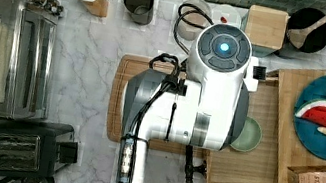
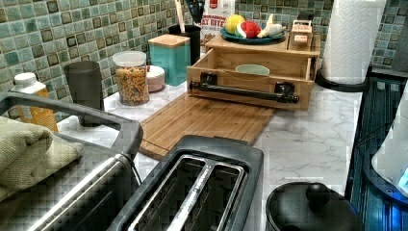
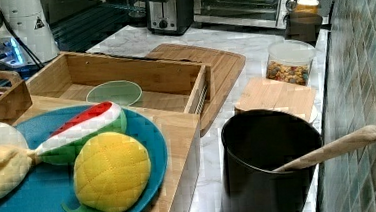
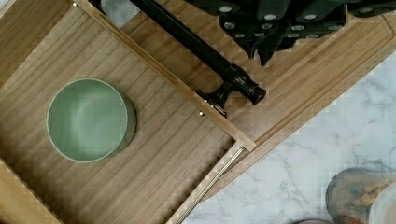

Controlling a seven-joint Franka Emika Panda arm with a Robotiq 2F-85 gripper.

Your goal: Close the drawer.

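drawer sitting pulled out under the wooden top, its front over the cutting board. green bowl lying inside. in the top view the arm is hiding the drawer's 9 o'clock half. gripper hanging above the handle, cropped; fingers' state: cannot tell.

A white marble table runs along a wall of small green tiles. A toaster oven and black toaster stand at one end.
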